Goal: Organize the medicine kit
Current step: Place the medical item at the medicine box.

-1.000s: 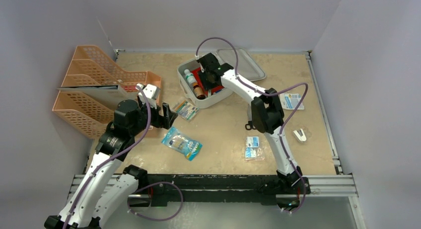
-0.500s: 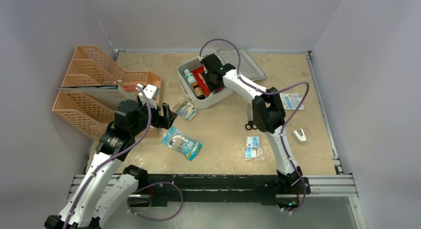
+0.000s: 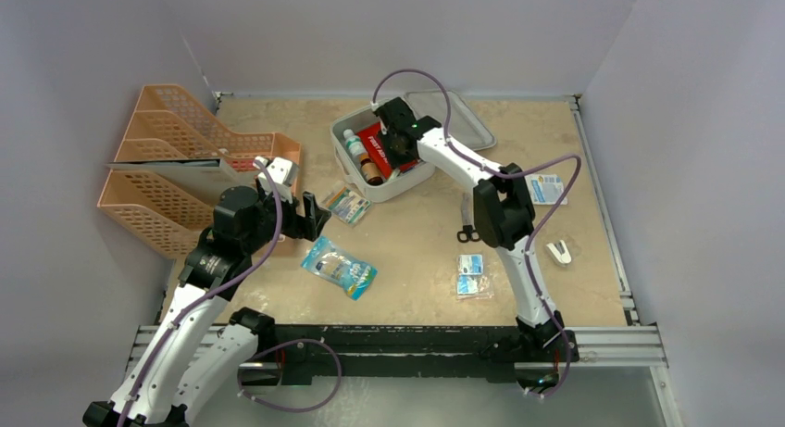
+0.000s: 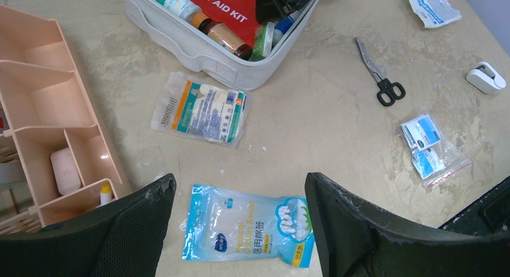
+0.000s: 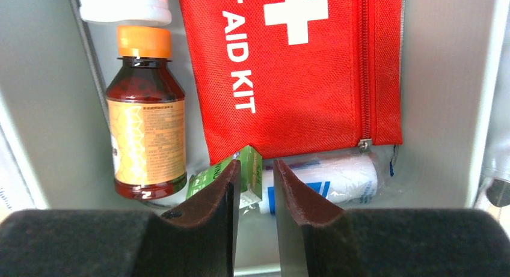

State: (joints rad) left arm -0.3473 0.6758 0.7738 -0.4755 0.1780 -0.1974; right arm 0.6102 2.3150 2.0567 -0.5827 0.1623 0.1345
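Beige surface (image 3: 417, 251) carries one medicine kit (image 4: 204, 48) at the back centre, lid open. It holds two bottles, one amber (image 5: 146, 133) and one white (image 5: 123, 3), and one red pouch (image 5: 288, 66). The left end effector (image 4: 239, 181) hangs open above one blue packet (image 4: 246, 232). The right end effector (image 5: 257, 167) is nearly closed inside the kit; I cannot tell whether it pinches the one green box (image 5: 251, 181).

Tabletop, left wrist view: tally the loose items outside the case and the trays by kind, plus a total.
Packets: 4 (gauze packet, swab bag, clear sachet bag, blue-and-white packet)
Scissors: 1
Small white dispenser: 1
Total: 6
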